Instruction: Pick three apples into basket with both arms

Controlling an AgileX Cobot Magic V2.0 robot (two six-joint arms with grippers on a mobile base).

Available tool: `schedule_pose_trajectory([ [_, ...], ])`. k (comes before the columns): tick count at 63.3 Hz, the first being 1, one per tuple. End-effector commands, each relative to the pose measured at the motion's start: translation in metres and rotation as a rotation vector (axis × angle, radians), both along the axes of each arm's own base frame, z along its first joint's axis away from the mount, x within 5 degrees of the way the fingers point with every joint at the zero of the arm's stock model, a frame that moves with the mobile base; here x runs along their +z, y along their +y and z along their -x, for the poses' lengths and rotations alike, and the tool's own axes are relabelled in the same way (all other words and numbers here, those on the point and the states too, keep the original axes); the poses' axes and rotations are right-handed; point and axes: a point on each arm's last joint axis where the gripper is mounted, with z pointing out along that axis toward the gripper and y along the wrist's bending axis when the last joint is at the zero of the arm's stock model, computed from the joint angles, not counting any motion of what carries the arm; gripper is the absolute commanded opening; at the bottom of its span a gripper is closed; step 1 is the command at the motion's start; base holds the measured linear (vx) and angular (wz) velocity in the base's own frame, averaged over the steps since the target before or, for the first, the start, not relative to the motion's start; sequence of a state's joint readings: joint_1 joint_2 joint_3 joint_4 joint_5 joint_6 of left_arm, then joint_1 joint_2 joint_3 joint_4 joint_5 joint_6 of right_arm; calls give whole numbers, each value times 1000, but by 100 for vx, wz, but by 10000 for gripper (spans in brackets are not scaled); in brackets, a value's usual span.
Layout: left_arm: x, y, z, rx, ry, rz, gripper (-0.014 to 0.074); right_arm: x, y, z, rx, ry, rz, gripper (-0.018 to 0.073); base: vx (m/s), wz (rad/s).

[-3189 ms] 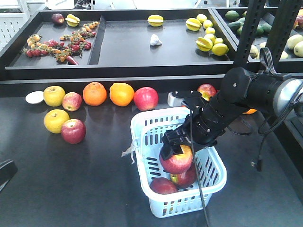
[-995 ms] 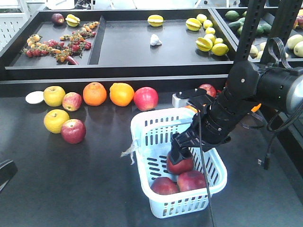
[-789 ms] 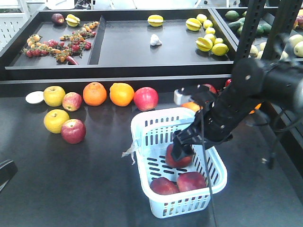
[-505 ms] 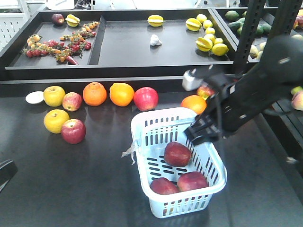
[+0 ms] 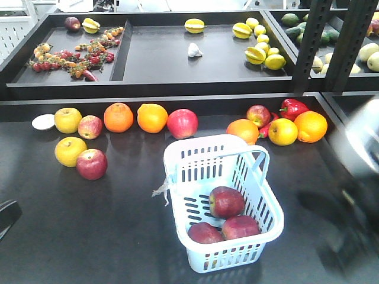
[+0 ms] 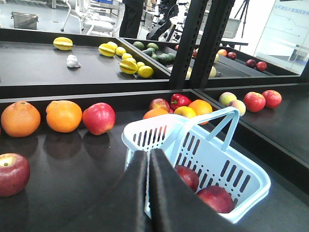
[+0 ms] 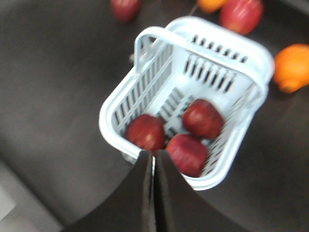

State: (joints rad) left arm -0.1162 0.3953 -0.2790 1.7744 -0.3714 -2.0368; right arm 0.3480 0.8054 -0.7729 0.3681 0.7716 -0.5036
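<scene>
The pale blue basket (image 5: pixel 225 258) stands on the dark table with its handle folded toward the right. Three dark red apples lie inside it: one in the middle (image 5: pixel 227 202) and two at the near end (image 5: pixel 205 233) (image 5: pixel 240 226). My right arm is a blurred shape at the right edge (image 5: pixel 358 154), away from the basket. In the right wrist view the right gripper (image 7: pixel 154 154) is shut and empty, off to the right of the basket (image 7: pixel 112 111) and pointing toward it. My left gripper (image 6: pixel 148 153) is shut and empty, short of the basket (image 6: pixel 241 179).
Loose fruit lines the table's back: a red apple (image 5: pixel 182 123), oranges (image 5: pixel 118 116) (image 5: pixel 152 118), yellow apples (image 5: pixel 67 120) (image 5: pixel 70 151), red apples (image 5: pixel 91 164) (image 5: pixel 90 126), and at right an orange (image 5: pixel 241 131) and a red pepper (image 5: pixel 294 108). A raised shelf (image 5: pixel 154 89) and black uprights (image 5: pixel 308 41) stand behind.
The right gripper set its apple down in the basket beside the other two, let go, then pulled up and away to the right. It now shows shut and empty.
</scene>
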Motion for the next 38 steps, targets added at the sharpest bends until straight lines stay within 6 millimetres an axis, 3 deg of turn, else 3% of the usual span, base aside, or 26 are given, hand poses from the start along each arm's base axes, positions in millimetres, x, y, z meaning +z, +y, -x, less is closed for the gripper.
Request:
schedule_pose_trajectory([
  [1, 7, 2, -2, 21, -27, -42, -8, -8, -15, 24, -73, -218, -74, -3, 0, 0],
  [12, 7, 2, -2, 21, -27, -42, -8, -47, -34, 60, -157, -349, -151, -3, 0, 0],
  [19, 7, 2, -2, 21, -27, -42, -8, -65, -39, 69, -203, -328, -200, -3, 0, 0],
  [38, 7, 2, -2, 22, -27, -42, -8, -70, -40, 69, -214, -329, -190, -3, 0, 0],
])
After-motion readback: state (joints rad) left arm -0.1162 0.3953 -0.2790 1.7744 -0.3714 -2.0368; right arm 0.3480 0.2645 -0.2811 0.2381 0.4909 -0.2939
